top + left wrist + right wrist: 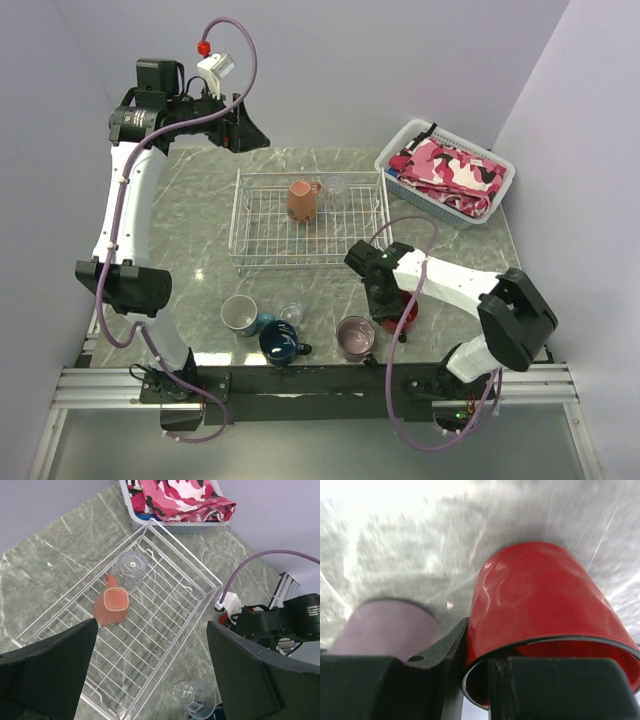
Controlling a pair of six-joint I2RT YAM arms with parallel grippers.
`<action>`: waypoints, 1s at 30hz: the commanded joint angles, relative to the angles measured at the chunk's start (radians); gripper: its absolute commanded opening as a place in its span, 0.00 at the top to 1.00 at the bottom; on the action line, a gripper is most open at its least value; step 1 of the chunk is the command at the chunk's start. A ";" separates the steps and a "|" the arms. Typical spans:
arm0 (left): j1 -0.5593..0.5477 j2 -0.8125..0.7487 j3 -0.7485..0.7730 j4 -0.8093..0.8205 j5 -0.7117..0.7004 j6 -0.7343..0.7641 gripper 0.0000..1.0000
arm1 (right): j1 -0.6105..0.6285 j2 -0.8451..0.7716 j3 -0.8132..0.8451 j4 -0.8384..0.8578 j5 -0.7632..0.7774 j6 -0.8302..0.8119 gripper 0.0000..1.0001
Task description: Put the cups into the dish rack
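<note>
The wire dish rack (pixel 262 232) holds a salmon-orange mug (pixel 300 200) and a clear glass (pixel 335 186); both also show in the left wrist view, the mug (pixel 112 607) and the glass (pixel 131 569). On the table near the front stand a white mug (pixel 240 314), a clear glass (pixel 291 315), a dark navy mug (pixel 280 342) and a mauve mug (pixel 355 338). My right gripper (pixel 477 670) is shut on the wall of the red mug (pixel 535 600), one finger inside and one outside. My left gripper (pixel 152 675) is open and empty, high above the rack (pixel 165 630).
A white plastic basket of pink cloth (pixel 445 170) stands at the back right, close to the rack's right end. The mauve mug (pixel 385 625) is just left of the red mug. The second clear glass (pixel 194 699) stands just outside the rack's front rail.
</note>
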 commanded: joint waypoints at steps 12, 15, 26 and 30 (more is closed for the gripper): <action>-0.011 0.034 0.027 0.086 0.083 -0.089 0.04 | -0.056 -0.155 0.519 -0.332 0.050 -0.050 1.00; -0.014 0.077 0.099 0.089 0.147 -0.158 0.03 | -0.162 -0.025 0.870 -0.320 -0.064 -0.110 1.00; -0.007 -0.084 -0.275 0.686 0.387 -0.737 0.04 | -0.456 0.096 0.813 1.115 -0.869 0.497 1.00; -0.036 -0.107 -0.326 0.782 0.388 -0.834 0.04 | -0.454 0.210 0.782 1.523 -0.884 0.788 1.00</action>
